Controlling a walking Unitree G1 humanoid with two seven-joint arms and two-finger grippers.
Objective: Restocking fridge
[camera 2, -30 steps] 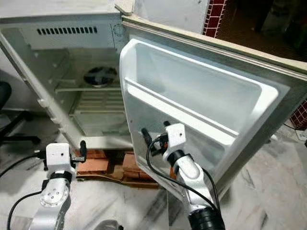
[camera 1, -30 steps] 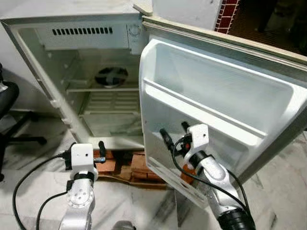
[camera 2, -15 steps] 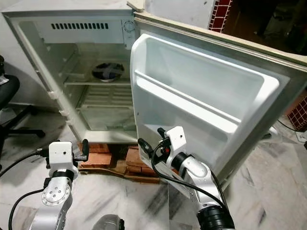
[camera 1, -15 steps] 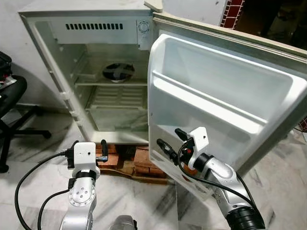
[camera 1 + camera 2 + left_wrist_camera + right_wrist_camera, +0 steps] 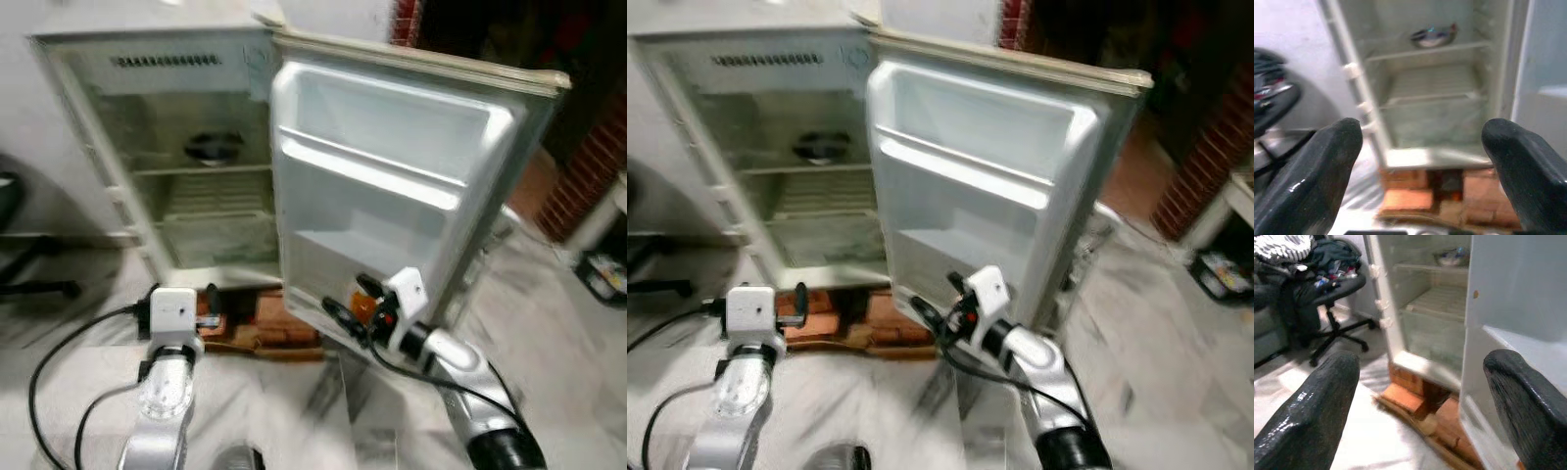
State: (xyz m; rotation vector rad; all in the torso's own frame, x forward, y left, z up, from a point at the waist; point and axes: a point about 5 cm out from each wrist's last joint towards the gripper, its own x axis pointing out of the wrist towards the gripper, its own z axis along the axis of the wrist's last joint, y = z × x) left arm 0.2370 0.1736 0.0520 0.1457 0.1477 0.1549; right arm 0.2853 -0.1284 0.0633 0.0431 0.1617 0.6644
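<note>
Marble floor [image 5: 549,323], pale with grey veining, head views blurred. Small fridge [image 5: 157,147] standing upright on bricks [image 5: 284,328], long axis vertical, cavity facing the robot. Fridge door [image 5: 392,166] swung wide open on the right-hand side, inner liner and its shelf rails turned toward the camera, door pockets bare except for something orange in the bottom one. Vent slots [image 5: 165,61] across the top of the cavity, round knob just beside them at the hinge side. No brand, label or writing legible anywhere; blur too heavy. Metal bowl [image 5: 1432,36] on the upper wire shelf, dim. Glass-covered drawer space below it. Office chair [image 5: 1334,293] off to the robot's left of the fridge, heaped with clothes. Red brick wall [image 5: 578,166] at far right, behind the door.

Left gripper [image 5: 1420,152] held low in front of the fridge base, pointing into the cavity, jaws spread wide, nothing between them. Right gripper [image 5: 1420,391] low by the bottom edge of the open door, aimed toward the bricks and the door's inner corner, jaws likewise wide apart and holding nothing. Black cable [image 5: 59,362] looping across the floor beside the left arm.
</note>
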